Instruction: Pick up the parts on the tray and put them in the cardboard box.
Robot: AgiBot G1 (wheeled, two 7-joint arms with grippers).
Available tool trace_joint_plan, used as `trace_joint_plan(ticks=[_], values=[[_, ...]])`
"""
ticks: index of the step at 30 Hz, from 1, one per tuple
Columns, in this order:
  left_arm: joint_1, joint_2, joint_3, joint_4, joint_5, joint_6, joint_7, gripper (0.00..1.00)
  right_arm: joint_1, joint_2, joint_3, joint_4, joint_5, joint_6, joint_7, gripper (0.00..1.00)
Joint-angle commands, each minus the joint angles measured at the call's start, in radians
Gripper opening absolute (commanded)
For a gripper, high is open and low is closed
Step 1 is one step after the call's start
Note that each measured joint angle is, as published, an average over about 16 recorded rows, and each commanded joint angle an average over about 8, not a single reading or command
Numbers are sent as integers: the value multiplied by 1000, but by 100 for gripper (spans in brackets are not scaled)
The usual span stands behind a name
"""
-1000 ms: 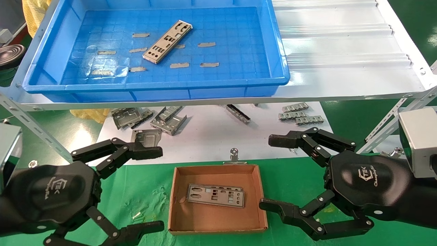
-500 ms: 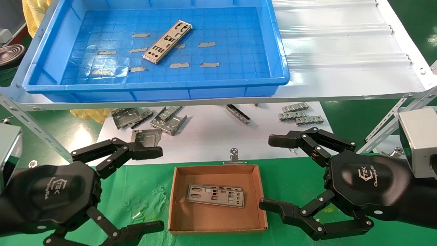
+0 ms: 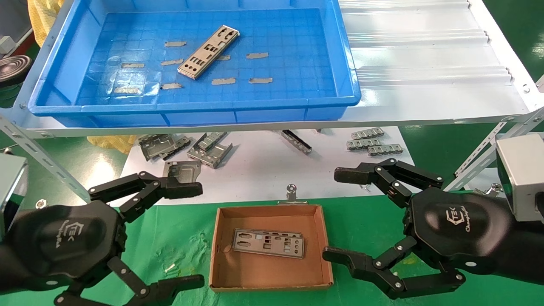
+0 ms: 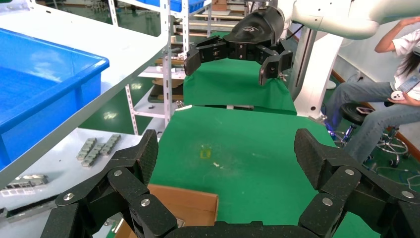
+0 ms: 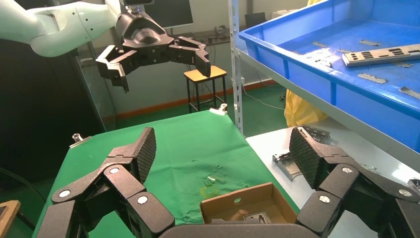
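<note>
Shelving of white metal (image 3: 425, 63) fills the upper scene and carries the large shallow bright-blue plastic tray with a square-grid floor (image 3: 335, 63), the biggest thing in play. Below it lie the green cloth-covered table (image 3: 178, 238) and a white sheet strewn with bent grey metal brackets (image 3: 208, 148), which are not part of the job. Next in size are the two black grippers: the left gripper (image 3: 180, 233) hangs low on the left just beside the small low-walled brown cardboard box (image 3: 221, 238), and the right gripper (image 3: 335, 214) hangs on the other side of that box, its lower finger close to the box's right wall. Both have their fingers spread wide with nothing between them, as each wrist view also shows. Nothing has shifted across the last second: both arms sit exactly where they were, and every part lies as it did. That stillness reads as a pause between cycles, with a delivery apparently finished and the next reach not yet begun. Inside the box rests a thin flat silver-grey metal plate punched with port cutouts (image 3: 268, 243), with the edge of another seeming to peek out beneath it. One more such plate (image 3: 208, 52) remains in the tray, lying at an angle among small grey tape strips (image 3: 257, 55), so at least one more pick is likely needed.
</note>
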State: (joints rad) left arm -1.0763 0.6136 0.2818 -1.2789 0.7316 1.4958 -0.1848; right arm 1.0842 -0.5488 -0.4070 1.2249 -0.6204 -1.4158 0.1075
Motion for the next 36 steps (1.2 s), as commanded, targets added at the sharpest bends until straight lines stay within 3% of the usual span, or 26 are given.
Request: trace_joint_plan(ticks=[1, 6, 14, 36], values=[[0, 0, 0, 0, 0, 0, 0, 100, 0, 0, 0, 0, 0, 0, 0, 100], [0, 0, 0, 0, 0, 0, 0, 100, 0, 0, 0, 0, 0, 0, 0, 100], [0, 0, 0, 0, 0, 0, 0, 100, 0, 0, 0, 0, 0, 0, 0, 0], [0, 0, 0, 0, 0, 0, 0, 100, 0, 0, 0, 0, 0, 0, 0, 0]])
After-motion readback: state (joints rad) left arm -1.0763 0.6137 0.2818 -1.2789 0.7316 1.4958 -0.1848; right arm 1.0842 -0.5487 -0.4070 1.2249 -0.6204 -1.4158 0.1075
